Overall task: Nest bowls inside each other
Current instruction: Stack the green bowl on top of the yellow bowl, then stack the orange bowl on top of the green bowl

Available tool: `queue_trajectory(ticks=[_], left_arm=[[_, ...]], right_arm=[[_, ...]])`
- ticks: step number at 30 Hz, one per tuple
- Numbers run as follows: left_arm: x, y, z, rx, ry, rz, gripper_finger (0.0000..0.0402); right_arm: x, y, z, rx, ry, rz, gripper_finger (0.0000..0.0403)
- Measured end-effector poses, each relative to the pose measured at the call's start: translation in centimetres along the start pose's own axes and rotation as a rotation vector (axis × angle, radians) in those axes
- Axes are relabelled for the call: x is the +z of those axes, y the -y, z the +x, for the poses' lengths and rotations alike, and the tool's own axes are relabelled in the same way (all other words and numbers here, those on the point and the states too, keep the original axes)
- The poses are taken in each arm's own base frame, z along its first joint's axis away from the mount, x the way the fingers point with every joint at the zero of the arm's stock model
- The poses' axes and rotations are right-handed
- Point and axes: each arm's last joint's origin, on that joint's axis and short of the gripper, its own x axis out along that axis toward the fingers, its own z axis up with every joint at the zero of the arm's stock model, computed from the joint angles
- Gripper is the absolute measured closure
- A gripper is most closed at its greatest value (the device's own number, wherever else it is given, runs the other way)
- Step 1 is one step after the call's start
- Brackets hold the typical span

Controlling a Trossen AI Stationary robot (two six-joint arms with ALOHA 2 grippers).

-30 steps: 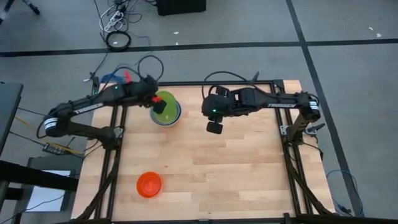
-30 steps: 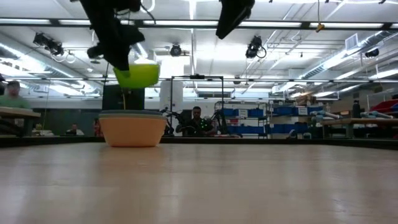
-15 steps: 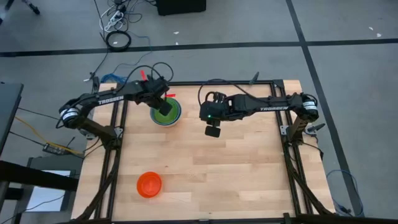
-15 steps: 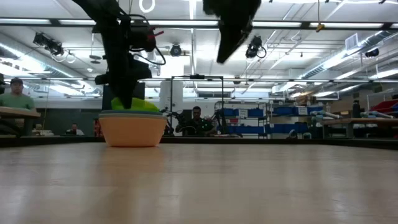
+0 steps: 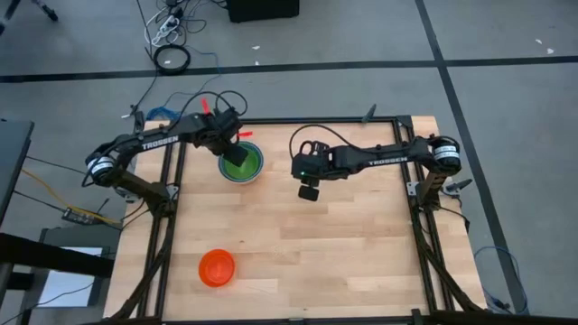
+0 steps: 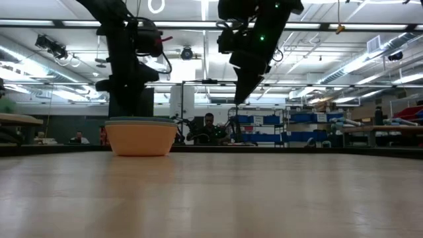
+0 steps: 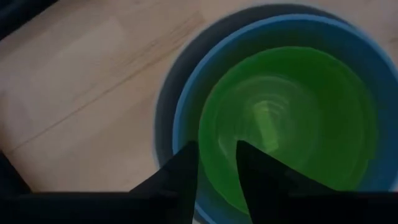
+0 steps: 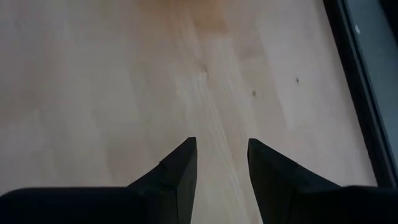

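Observation:
A stack of nested bowls stands on the table at the far left; in the low view its outer bowl is orange. The green bowl lies innermost, inside a blue bowl. My left gripper hangs over the stack, pointing steeply down and open. One finger is inside the green bowl's rim and one outside; no touch shows. A red-orange bowl rests alone on its base near the front left. My right gripper hangs open over bare wood at the table's middle far part, holding nothing.
Bare wooden tabletop stretches over the middle, right and near parts. A black metal frame runs along the table's edges. Beyond the far edge, the low view shows a room with people seated far off.
My left gripper has come down toward the stack with the green bowl. The bowl hung above the stack a second ago and now sits inside it, below the rim in the low view. My right gripper has sunk toward the table.

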Motion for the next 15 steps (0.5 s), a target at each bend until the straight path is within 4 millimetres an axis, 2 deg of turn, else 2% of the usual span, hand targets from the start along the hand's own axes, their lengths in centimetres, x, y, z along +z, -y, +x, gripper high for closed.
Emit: queue_trajectory(ticks=[8,11,15], left_arm=[[0.5,0.7,-1.9,-0.039,0.012,0.044,0.0282],[-0.4,1.3,-3.0,-0.038,-0.004,0.094,0.0282],[-2.9,1.3,-4.6,0.033,-0.039,0.112,0.0282]], right_arm=[[-0.1,0.6,0.3,-0.010,-0.007,0.013,0.0274],[-0.2,0.7,0.2,-0.023,-0.024,-0.004,0.0274],[-0.6,1.2,-0.6,-0.085,-0.036,-0.010,0.0274]])
